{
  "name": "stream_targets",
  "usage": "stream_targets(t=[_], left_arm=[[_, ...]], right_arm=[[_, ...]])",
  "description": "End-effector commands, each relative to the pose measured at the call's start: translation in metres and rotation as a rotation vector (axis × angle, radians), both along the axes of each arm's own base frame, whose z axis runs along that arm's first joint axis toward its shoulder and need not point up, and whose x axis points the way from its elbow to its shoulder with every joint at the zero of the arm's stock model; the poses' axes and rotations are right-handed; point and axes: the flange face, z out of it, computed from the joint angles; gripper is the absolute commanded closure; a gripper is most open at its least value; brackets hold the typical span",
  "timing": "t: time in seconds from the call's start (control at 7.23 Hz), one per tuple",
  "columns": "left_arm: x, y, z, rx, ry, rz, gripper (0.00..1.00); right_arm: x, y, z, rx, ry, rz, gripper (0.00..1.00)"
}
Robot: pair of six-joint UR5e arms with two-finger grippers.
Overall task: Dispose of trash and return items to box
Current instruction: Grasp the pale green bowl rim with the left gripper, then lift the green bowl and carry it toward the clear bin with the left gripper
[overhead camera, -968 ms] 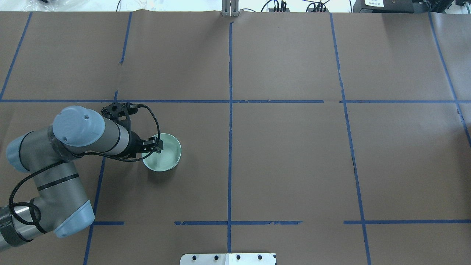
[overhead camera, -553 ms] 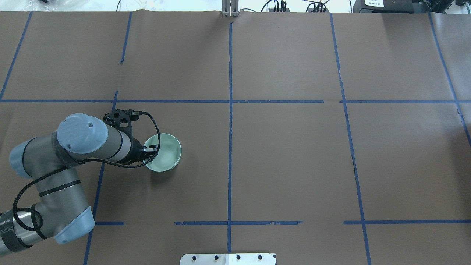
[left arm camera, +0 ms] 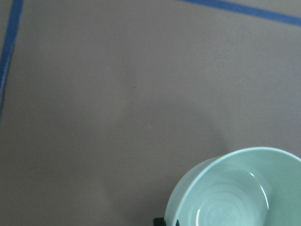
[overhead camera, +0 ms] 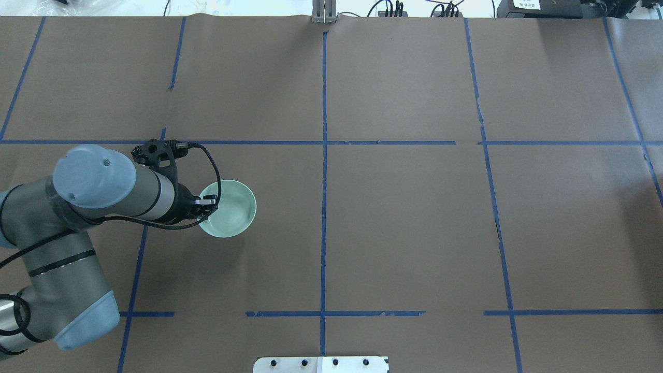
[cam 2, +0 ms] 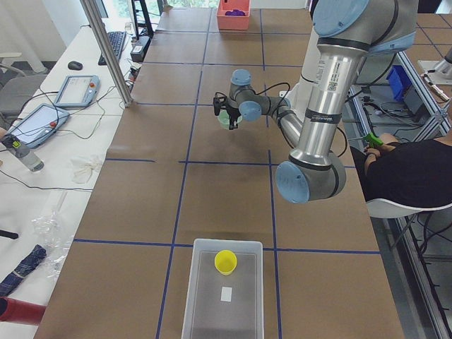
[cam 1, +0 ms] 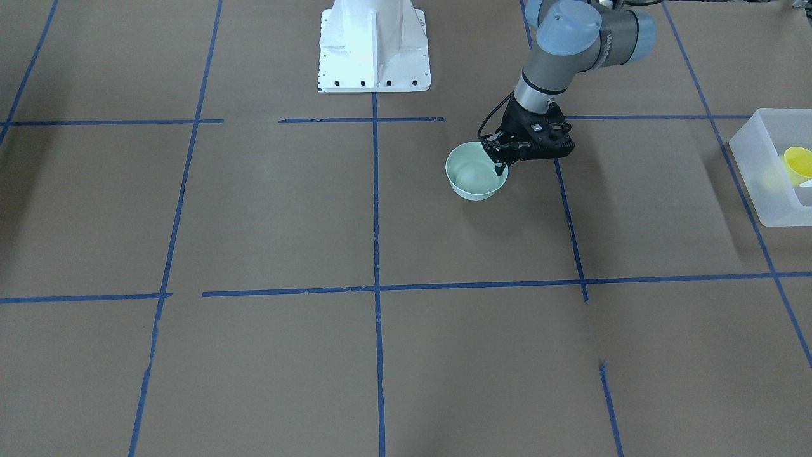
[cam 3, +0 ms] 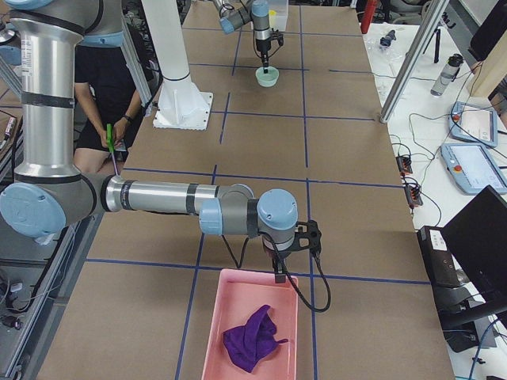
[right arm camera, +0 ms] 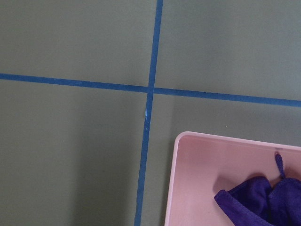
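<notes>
A pale green bowl [overhead camera: 231, 208] hangs a little above the table at the left. My left gripper [overhead camera: 207, 202] is shut on the bowl's near-left rim; the front view shows the same hold [cam 1: 502, 164] on the bowl [cam 1: 474, 178]. The left wrist view shows the bowl [left arm camera: 235, 193] with one dark fingertip [left arm camera: 164, 221] at its rim. The small yellow cup [cam 1: 798, 162] lies in the frosted-white box [cam 1: 761, 190], also seen from the left end [cam 2: 225, 261]. My right gripper [cam 3: 279, 271] hovers over the edge of a pink tray; I cannot tell if it is open or shut.
The pink tray [cam 3: 238, 324] holds a purple cloth [cam 3: 252, 339], also in the right wrist view [right arm camera: 256, 202]. The white robot base [cam 1: 373, 44] stands at the table's near edge. A seated person [cam 2: 409, 169] is beside the table. Blue tape lines cross the brown paper.
My left gripper went down to the bowl's rim, closed on it and then rose; the bowl now sits higher and looks slightly larger than before.
</notes>
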Motion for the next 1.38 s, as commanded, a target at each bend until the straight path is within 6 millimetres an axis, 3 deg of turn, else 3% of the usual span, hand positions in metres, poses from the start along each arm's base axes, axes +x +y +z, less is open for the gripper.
stream_targets(t=[0.0,0.14,0.28,0.55,0.97,1.24], left_arm=[[-0.065,-0.041,-0.012,0.008,0.009,-0.036,1.00],[-0.088,-0.056,-0.009,0.036,0.009,-0.020,1.00],[-0.116,-0.068,0.007,0.050,-0.010,-0.014,1.00],[-0.180,-0.090,0.033,0.108,-0.042,0.006,1.00],[-0.296,-0.104,0.117,0.198,-0.135,0.092,1.00],[-0.387,-0.120,0.197,0.254,-0.247,0.147,1.00]], right_arm=[[-0.016,-0.003,-0.002,-0.047,-0.002,0.017,0.00],[-0.016,-0.008,-0.016,-0.036,-0.009,0.032,0.00],[-0.019,-0.010,-0.035,-0.057,-0.018,0.076,0.00],[-0.026,-0.011,-0.040,-0.067,-0.020,0.081,0.00],[-0.026,-0.008,-0.037,-0.061,-0.018,0.073,0.00],[-0.025,-0.007,-0.035,-0.071,-0.016,0.079,0.00]])
